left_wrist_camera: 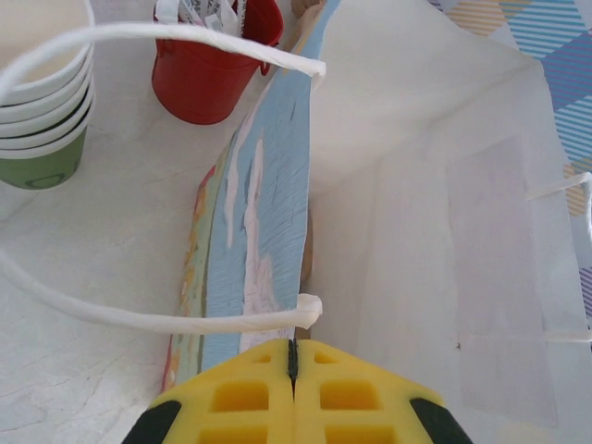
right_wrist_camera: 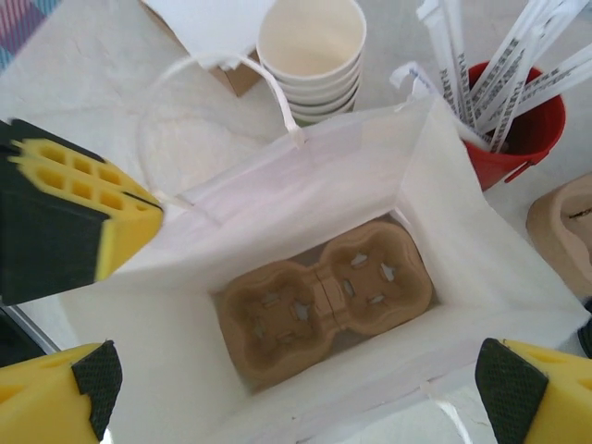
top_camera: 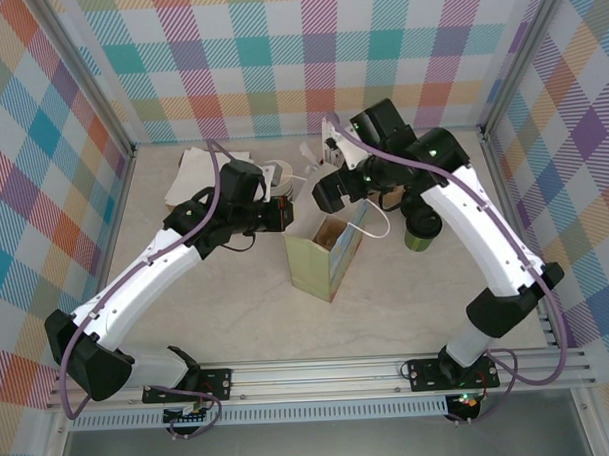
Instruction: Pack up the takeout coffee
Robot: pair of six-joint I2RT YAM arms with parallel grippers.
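Observation:
The takeout coffee [top_camera: 422, 229], an olive-green cup with a black lid, stands on the table to the right of the paper bag [top_camera: 326, 257], under my right arm. The bag stands upright and open, and a brown two-cup carrier [right_wrist_camera: 324, 296] lies flat on its bottom. My left gripper [top_camera: 287, 214] is shut on the bag's left rim, its yellow fingers [left_wrist_camera: 250, 393] pinching the paper next to a white cord handle [left_wrist_camera: 185, 319]. Directly above the bag's mouth, my right gripper [right_wrist_camera: 296, 398] hangs open and holds nothing.
A red cup of white stirrers [right_wrist_camera: 518, 120] and a stack of lidless paper cups [right_wrist_camera: 310, 46] stand just behind the bag. Another brown carrier [right_wrist_camera: 564, 222] lies to the right. White sheets [top_camera: 207, 171] lie at the back left. Frame rails border the table.

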